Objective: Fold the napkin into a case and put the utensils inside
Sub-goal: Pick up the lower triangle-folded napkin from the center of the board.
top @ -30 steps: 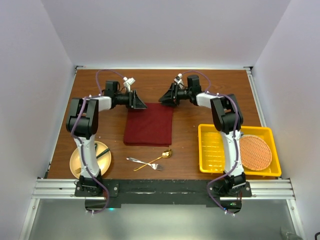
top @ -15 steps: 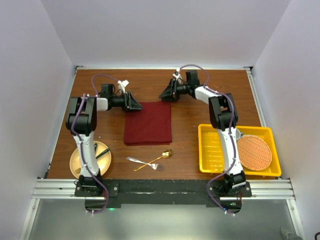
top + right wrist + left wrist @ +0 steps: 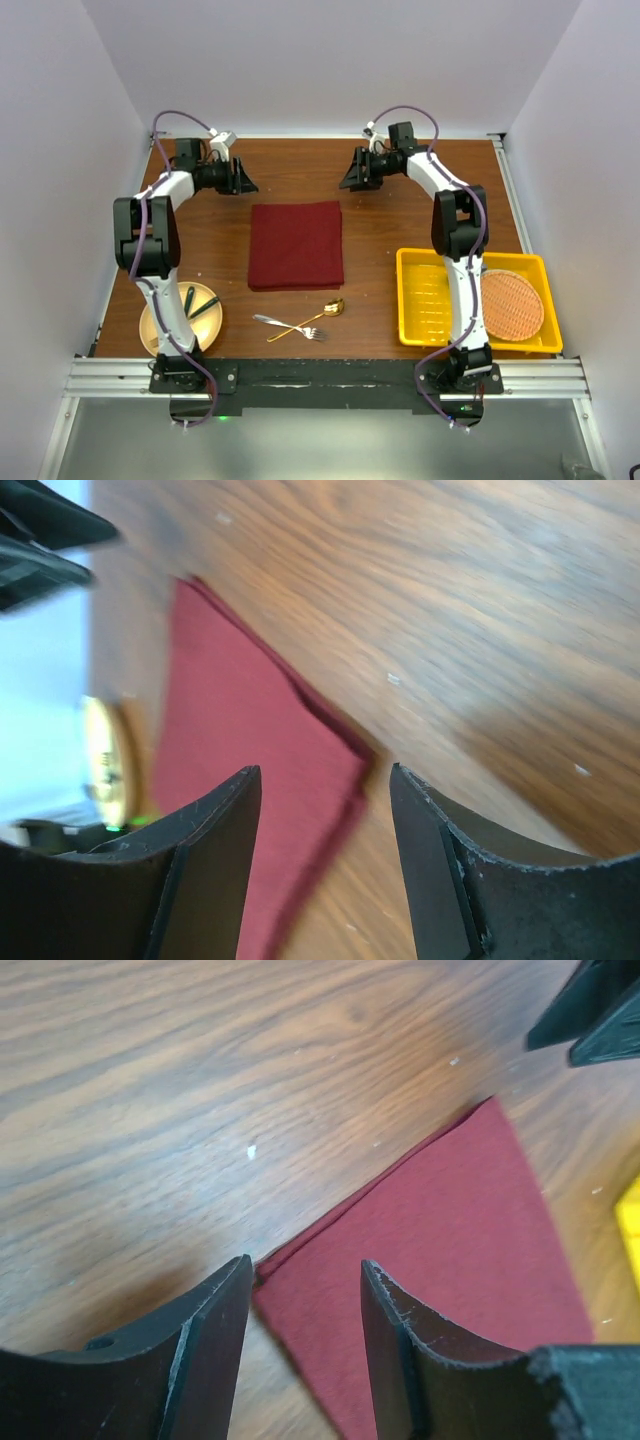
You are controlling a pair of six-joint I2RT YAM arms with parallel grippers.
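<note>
The maroon napkin (image 3: 296, 245) lies folded flat as a near-square in the middle of the table. It also shows in the left wrist view (image 3: 450, 1250) and the right wrist view (image 3: 250, 750). My left gripper (image 3: 243, 185) is open and empty, raised behind the napkin's far left corner. My right gripper (image 3: 350, 181) is open and empty, raised behind its far right corner. The silver fork (image 3: 283, 324) and gold spoon (image 3: 312, 318) lie crossed in front of the napkin.
A tan plate (image 3: 178, 320) with dark green-handled cutlery sits at the near left. A yellow tray (image 3: 430, 300) at the near right holds the round orange woven mat (image 3: 511, 305).
Both grippers let go of the napkin's far corners and drew back toward the far side of the table. The napkin now lies flat and free.
</note>
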